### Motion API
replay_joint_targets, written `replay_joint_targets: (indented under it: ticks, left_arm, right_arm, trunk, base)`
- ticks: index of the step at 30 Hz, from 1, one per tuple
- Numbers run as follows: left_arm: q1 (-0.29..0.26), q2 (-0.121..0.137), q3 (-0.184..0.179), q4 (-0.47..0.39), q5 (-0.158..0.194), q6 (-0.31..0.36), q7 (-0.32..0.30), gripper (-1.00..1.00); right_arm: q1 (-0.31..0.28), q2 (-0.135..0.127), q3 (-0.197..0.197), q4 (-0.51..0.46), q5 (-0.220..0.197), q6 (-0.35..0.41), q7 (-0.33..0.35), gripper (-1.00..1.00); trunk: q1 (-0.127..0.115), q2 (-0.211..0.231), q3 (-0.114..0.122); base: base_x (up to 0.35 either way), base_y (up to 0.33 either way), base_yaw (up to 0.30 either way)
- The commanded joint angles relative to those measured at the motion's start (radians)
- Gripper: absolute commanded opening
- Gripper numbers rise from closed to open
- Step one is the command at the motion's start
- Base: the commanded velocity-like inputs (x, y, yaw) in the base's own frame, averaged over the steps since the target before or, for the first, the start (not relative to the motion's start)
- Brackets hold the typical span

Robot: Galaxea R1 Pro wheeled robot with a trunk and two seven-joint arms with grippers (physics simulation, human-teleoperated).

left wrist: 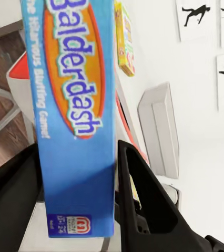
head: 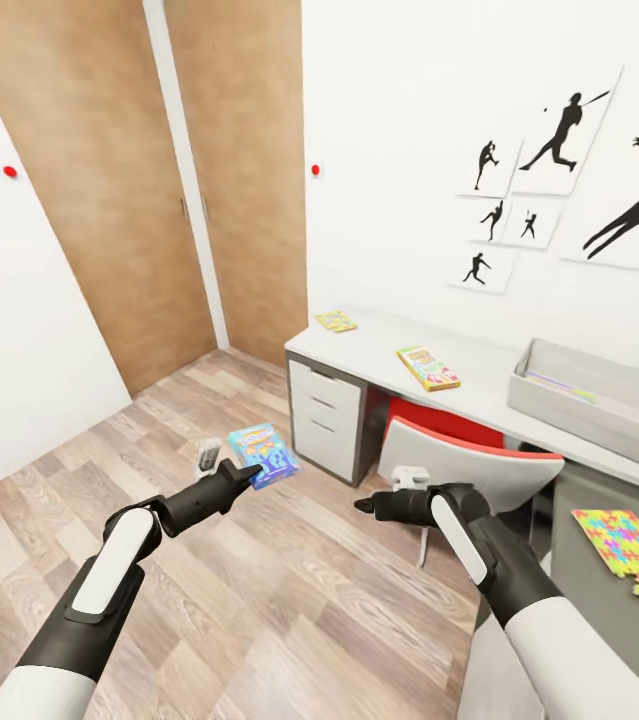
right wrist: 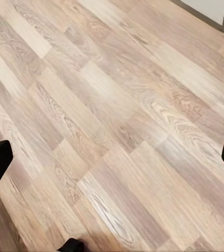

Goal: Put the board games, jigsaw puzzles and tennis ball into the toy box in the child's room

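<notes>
Left arm outstretched, fingers (head: 244, 470) pinching blue board game (head: 263, 453); right fingers (head: 364, 505) parted

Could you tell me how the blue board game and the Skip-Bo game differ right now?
The blue game is held in the left gripper above the floor; the Skip-Bo game lies flat on the table. The blue game is mostly blue, the Skip-Bo game yellow, green and red. Both are flat printed boxes, outside the toy box.

Both arms forward at mid-height, left claw (head: 249, 472) clamped, right claw (right wrist: 112, 163) spread wide, pointing floorward.
</notes>
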Motion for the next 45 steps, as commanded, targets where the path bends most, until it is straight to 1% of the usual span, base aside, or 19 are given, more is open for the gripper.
replay_joint_targets:
  ticks: [1, 16, 22, 30, 38, 45]
  left_arm:
    - [-0.001, 0.0, -0.001, 0.0, 0.006, 0.002, 0.0, -1.0]
    - [-0.001, 0.0, -0.001, -0.001, 0.006, 0.002, 0.0, -1.0]
    - [-0.001, 0.0, -0.004, -0.004, 0.006, 0.002, -0.002, -1.0]
    - [-0.001, 0.0, -0.005, -0.005, 0.003, 0.002, -0.002, -1.0]
    - [-0.001, -0.002, -0.005, -0.005, -0.022, 0.002, -0.003, -1.0]
    - [-0.001, -0.002, -0.004, -0.005, -0.029, 0.002, -0.003, -1.0]
  right_arm:
    - [-0.001, -0.001, 0.001, -0.001, 0.007, 0.004, 0.006, 1.0]
    - [-0.001, -0.001, 0.0, -0.001, 0.007, 0.005, 0.006, 1.0]
    - [-0.001, -0.001, -0.001, -0.001, 0.007, 0.005, 0.006, 1.0]
    - [-0.001, -0.006, -0.007, -0.002, 0.006, 0.001, 0.007, 1.0]
    - [-0.001, -0.011, -0.012, -0.007, 0.005, -0.003, 0.008, 1.0]
    - [-0.001, -0.012, -0.015, -0.009, 0.005, -0.003, 0.009, 1.0]
  trunk:
    - [0.0, -0.001, -0.001]
    - [0.0, -0.001, -0.001]
    - [0.0, -0.001, -0.001]
    - [0.0, -0.001, -0.001]
    - [0.0, -0.001, -0.001]
    - [0.0, -0.001, -0.001]
  base:
    - [0.05, 0.032, 0.281]
    - [0.017, 0.011, 0.278]
    - [0.057, 0.001, 0.152]
    - [0.237, 0.0, 0.047]
    - [0.311, -0.01, 0.011]
    - [0.327, -0.035, 0.003]
